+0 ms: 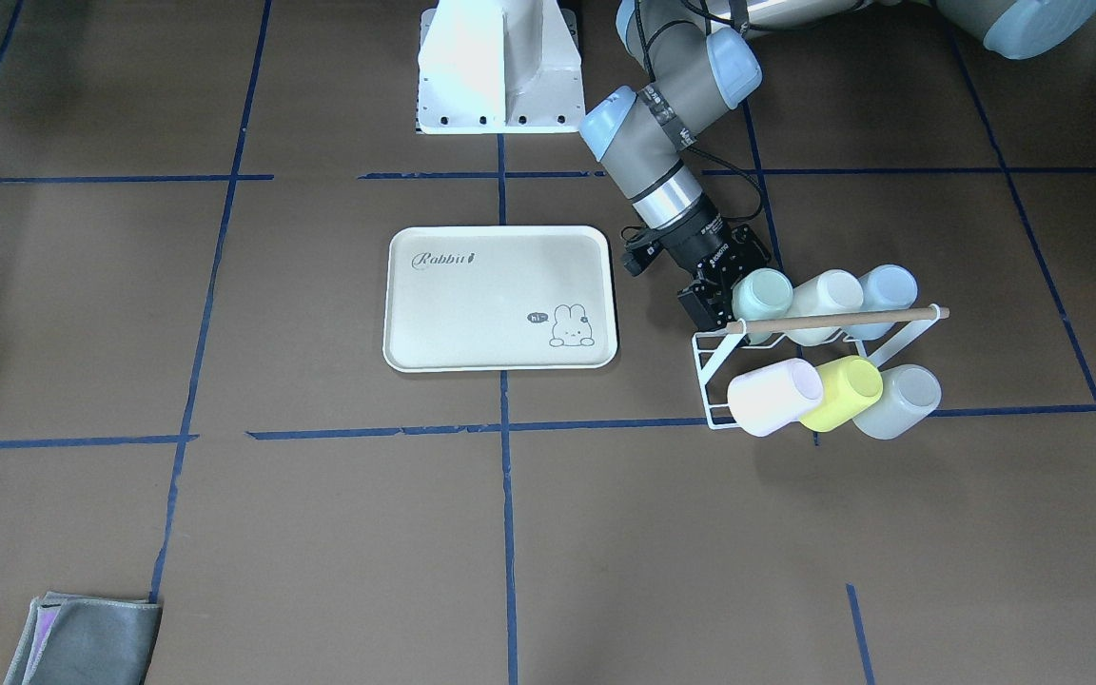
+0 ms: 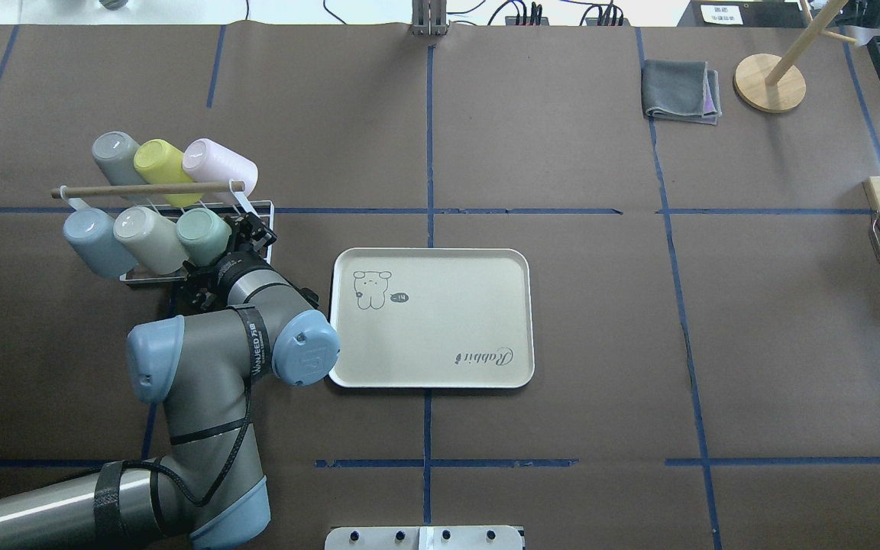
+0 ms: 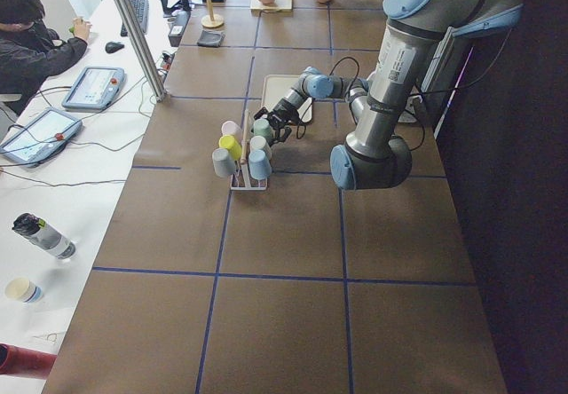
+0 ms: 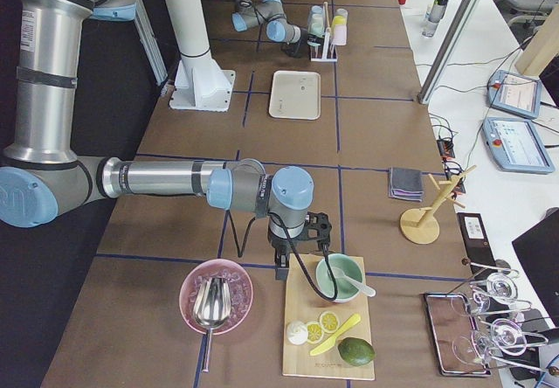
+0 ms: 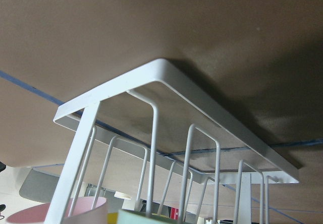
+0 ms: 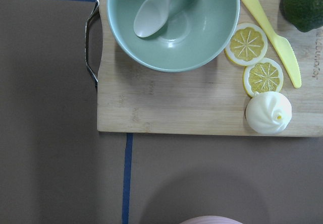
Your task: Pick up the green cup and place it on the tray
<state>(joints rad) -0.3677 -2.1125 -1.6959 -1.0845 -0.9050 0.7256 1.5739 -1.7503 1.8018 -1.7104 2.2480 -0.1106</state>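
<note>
The mint green cup (image 1: 762, 293) hangs tilted on the white wire rack (image 1: 705, 381), at the end of the row nearest the tray; it also shows in the overhead view (image 2: 203, 235). My left gripper (image 1: 727, 281) is at that cup, open, with a black finger on either side of its end. I cannot tell whether the fingers touch it. The cream "Rabbit" tray (image 1: 500, 297) lies flat beside the rack. My right gripper (image 4: 297, 261) hovers far off over a wooden board; it is open.
The rack also holds cream (image 1: 824, 295), pale blue (image 1: 886, 290), pink (image 1: 772, 398), yellow-green (image 1: 848, 390) and grey (image 1: 895, 401) cups under a wooden rod (image 1: 843, 319). A folded grey cloth (image 2: 681, 92) and a wooden stand (image 2: 768, 82) sit at the far right.
</note>
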